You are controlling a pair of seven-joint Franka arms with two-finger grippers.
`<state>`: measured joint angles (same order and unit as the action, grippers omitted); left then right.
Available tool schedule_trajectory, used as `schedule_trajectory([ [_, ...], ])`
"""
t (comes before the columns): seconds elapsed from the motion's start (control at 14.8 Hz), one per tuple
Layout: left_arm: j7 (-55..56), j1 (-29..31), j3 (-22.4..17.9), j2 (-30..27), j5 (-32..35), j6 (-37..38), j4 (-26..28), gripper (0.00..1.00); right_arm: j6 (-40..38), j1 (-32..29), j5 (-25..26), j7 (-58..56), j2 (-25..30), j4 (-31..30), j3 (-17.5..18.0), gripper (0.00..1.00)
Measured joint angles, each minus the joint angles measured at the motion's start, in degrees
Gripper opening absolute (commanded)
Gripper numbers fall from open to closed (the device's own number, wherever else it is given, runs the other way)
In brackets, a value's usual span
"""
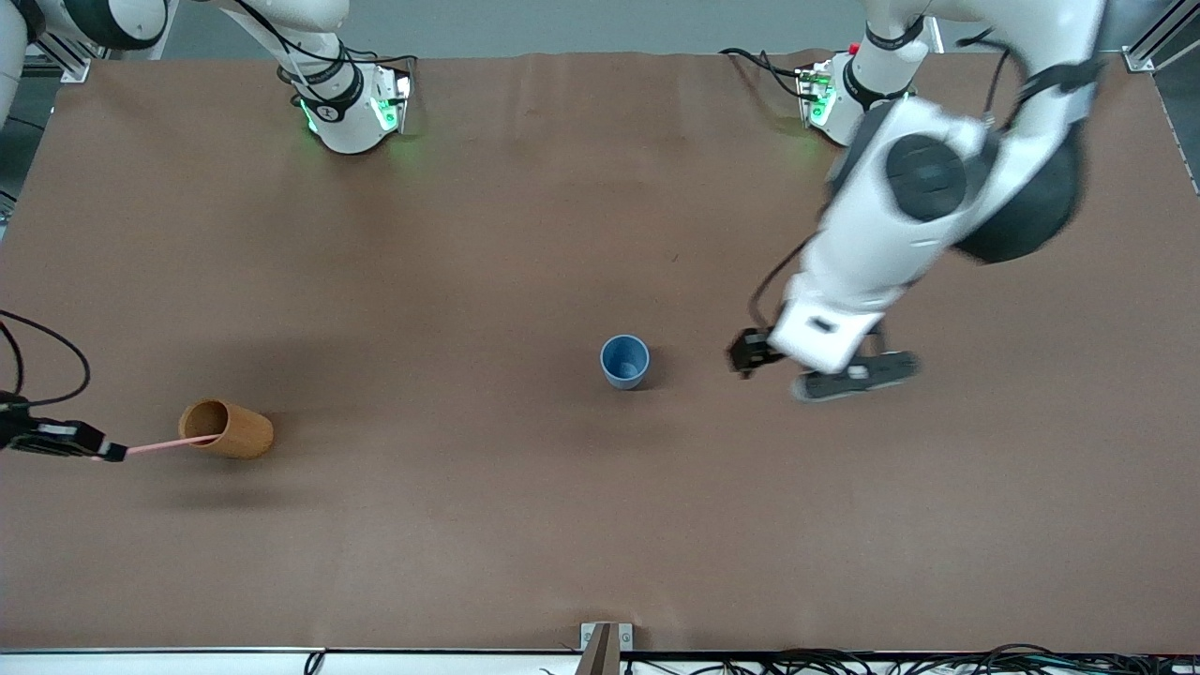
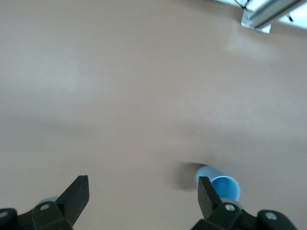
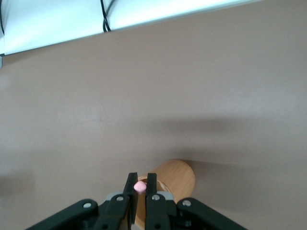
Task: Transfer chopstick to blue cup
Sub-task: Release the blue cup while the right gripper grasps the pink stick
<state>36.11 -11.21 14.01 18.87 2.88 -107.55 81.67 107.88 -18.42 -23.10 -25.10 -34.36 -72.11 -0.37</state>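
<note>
- two grippers are in view, and only one has a load: the right gripper (image 1: 111,453) is clamped on the end of the chopstick (image 1: 159,445), at the right arm's end of the table.
- in the right wrist view the two black fingers (image 3: 130,188) stand close together with the pink end of the chopstick (image 3: 139,187) pinched between them.
- chopstick's long axis runs steeply down from the right gripper; its held end points up, its other end goes into the mouth of the orange-brown cup (image 1: 228,428).
- orange-brown cup is upright, its round opening turned up; whether it touches the brown table cover (image 1: 525,234) or hangs off it i cannot tell.
- left gripper (image 1: 747,353) hangs over the table beside the blue cup (image 1: 624,361), toward the left arm's end, its fingers (image 2: 75,197) spread wide with nothing between them.
- blue cup stands upright near the middle of the table, mouth up, well apart from the chopstick and the orange-brown cup.
</note>
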Motion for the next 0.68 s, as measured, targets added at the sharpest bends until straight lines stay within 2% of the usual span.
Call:
schedule_trajectory([
  [0.2, -13.0, 7.3, 0.0, -4.4, -1.5, 5.3, 0.2, 1.00, -0.9, 3.0, 7.9, 0.6, 6.9, 0.4, 0.5, 0.01],
  [0.41, -24.2, 12.2, 0.0, -6.3, -1.8, 9.2, 0.3, 1.00, -1.5, 7.8, 9.9, 3.2, 12.2, 0.3, 0.5, 0.01],
  [0.68, -33.0, 16.5, 0.0, -7.5, -1.9, 10.7, 0.3, 1.00, -3.5, 15.6, 12.5, 14.9, 15.2, 0.2, 0.7, 0.01],
])
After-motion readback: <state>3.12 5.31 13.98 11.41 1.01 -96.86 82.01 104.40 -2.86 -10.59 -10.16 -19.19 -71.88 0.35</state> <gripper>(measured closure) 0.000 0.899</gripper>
